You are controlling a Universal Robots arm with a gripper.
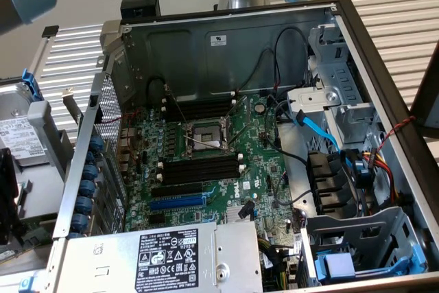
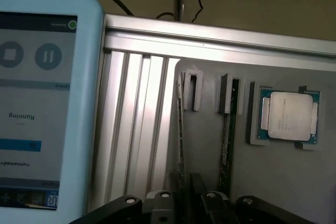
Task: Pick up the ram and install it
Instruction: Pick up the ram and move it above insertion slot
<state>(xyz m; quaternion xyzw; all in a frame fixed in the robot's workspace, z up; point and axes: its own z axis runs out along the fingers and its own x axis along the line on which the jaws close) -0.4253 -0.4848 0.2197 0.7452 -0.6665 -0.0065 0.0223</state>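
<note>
The ram (image 2: 181, 129) is a thin green stick standing on edge in a slot of a grey holder tray (image 2: 210, 182). A second stick (image 2: 229, 129) stands in the neighbouring slot. My gripper (image 2: 185, 199) straddles the near end of the first ram, one black finger on each side, not yet shut on it. In the exterior view the open computer case lies on the table, and the motherboard (image 1: 260, 162) shows long black empty memory slots (image 1: 199, 169) below the processor socket (image 1: 206, 135) and more (image 1: 199, 108) above it.
A processor chip (image 2: 290, 115) lies in its own nest on the tray. A teach pendant screen (image 2: 42, 103) stands close beside the tray over ribbed aluminium rails (image 2: 136, 129). Inside the case are a blue expansion slot (image 1: 177, 202), cables (image 1: 315, 128), drive cages (image 1: 343, 101) and the power supply (image 1: 171, 259).
</note>
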